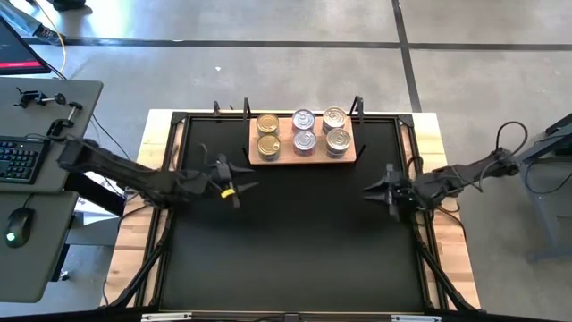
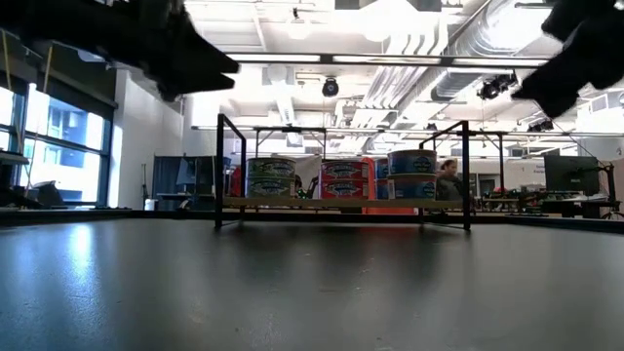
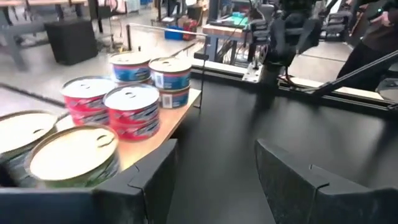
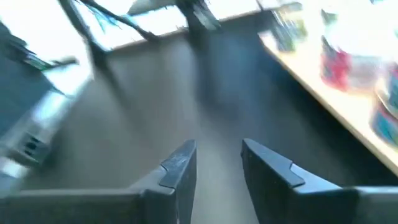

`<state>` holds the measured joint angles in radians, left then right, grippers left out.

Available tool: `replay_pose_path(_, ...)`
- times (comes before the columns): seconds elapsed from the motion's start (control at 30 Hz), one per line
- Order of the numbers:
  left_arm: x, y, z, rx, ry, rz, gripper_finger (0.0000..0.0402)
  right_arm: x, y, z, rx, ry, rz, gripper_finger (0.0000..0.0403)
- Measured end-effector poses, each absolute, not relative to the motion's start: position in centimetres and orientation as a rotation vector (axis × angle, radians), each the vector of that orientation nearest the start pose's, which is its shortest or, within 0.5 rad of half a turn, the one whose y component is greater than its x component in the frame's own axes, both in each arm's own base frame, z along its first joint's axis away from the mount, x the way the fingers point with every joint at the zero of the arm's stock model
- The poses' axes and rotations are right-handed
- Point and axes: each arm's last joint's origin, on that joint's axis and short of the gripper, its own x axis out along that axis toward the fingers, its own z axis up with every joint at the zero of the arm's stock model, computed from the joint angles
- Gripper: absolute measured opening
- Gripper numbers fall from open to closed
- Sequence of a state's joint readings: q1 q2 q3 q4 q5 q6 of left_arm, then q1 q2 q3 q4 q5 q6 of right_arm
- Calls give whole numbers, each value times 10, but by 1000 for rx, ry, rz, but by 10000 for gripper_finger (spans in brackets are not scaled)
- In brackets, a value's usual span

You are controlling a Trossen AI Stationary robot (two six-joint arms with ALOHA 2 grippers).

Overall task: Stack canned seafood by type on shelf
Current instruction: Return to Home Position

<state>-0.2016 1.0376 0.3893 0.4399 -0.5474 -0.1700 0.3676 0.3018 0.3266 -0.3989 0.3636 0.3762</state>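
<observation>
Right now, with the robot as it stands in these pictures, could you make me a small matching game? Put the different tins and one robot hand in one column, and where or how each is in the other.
Things:
1. gold-lidded cans
2. red-labelled cans
3. blue-labelled cans
4. left hand

Places or states:
A. middle of the shelf
B. open and empty, above the black mat
C. shelf end on the right arm's side
D. shelf end on the left arm's side

Pairs: 1-D, 2-A, 3-C, 4-B.
</observation>
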Motion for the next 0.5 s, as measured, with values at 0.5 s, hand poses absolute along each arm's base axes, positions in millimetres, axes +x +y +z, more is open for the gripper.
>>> replay_pose_path(0.5, 152, -19, 240, -175, 146, 335, 201, 90, 31, 182, 65, -104, 274, 67)
